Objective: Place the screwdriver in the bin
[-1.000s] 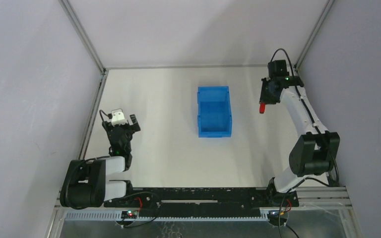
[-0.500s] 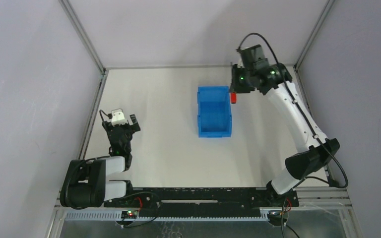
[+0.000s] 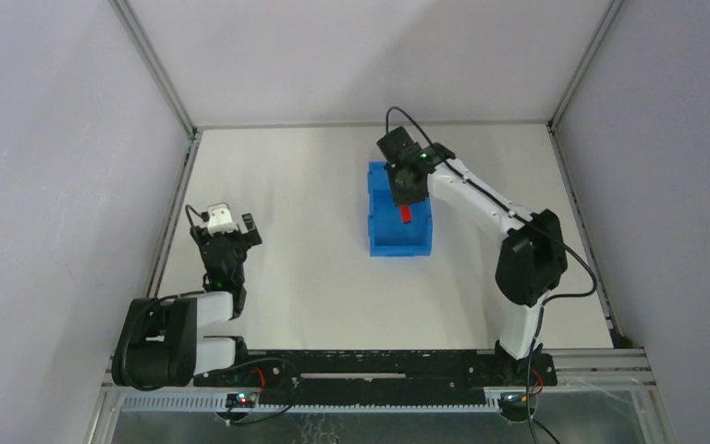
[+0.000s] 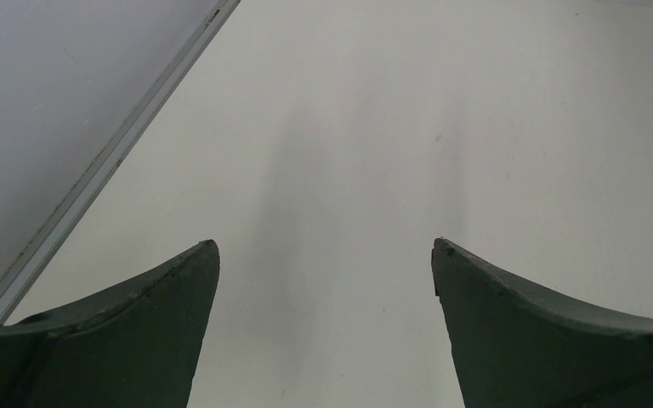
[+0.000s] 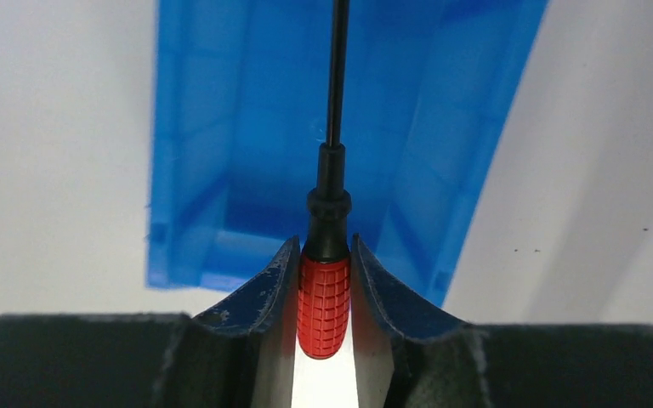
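- Top external view: the white counter (image 3: 314,185) is seen enclosed by pale walls (image 3: 55,139), with both arm bases bolted at its near edge.
- The right arm (image 3: 481,199) is stretched out over the far middle of the counter. The left arm (image 3: 185,324) is folded close to its base on the left side.
- The bin (image 3: 399,248), bright blue, is set on the counter toward the far middle, well apart from the left arm.
- The left pincer (image 3: 238,222) is held wide over bare counter, as the left wrist view confirms.
- The right pincer (image 3: 405,190) is held above the inside of the bin and is closed narrowly on the red handle of the screwdriver (image 5: 324,306).
- The screwdriver is gripped on both sides of its handle by the fingers (image 5: 264,289). Its thin black shaft is pointed away from the pincer, over the blue floor of the bin. Whether the tip touches the bin cannot be told.
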Available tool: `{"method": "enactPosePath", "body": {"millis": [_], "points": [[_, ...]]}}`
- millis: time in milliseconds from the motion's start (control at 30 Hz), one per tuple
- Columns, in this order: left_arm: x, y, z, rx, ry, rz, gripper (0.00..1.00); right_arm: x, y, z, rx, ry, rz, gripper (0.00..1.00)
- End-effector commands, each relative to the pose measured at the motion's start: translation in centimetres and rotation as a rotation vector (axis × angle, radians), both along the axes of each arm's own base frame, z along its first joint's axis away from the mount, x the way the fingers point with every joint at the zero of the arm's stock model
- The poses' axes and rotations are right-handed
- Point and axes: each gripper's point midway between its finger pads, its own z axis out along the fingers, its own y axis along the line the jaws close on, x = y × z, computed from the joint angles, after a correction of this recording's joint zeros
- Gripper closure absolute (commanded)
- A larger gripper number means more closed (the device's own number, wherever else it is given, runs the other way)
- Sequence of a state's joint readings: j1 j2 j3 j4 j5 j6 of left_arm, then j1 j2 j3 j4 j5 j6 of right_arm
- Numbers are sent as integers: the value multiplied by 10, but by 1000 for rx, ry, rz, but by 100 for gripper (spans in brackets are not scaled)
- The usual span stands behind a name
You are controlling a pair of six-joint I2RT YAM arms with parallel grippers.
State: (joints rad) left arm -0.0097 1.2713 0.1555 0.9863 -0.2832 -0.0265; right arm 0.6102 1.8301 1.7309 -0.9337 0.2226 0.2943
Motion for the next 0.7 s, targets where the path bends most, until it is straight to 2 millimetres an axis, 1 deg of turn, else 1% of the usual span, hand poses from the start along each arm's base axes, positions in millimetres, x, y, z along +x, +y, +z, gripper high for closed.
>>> {"method": "enactPosePath", "body": {"millis": [0,133,200,267,333,400,500,600,667], "points": [[14,2,36,8,-116,0,0,16,15,-31,7,-43,-13,66],[13,1,35,8,-115,-1,0,22,19,-62,-22,-40,-39,58],[14,1,36,7,-116,-1,0,24,19,-69,-32,-33,-56,51],[14,2,36,7,-116,0,0,24,18,-71,-31,-32,-69,44],[14,1,36,8,-116,-1,0,24,19,-63,-20,-44,-75,38],[13,1,35,8,-115,-1,0,24,18,-46,-8,-74,-80,36],[13,1,35,7,-115,-1,0,21,14,-11,14,-125,-85,35],[13,1,35,7,-116,-1,0,17,1,26,21,-187,-101,31],[14,2,36,7,-116,0,0,14,-12,44,34,-217,-119,29]]}}
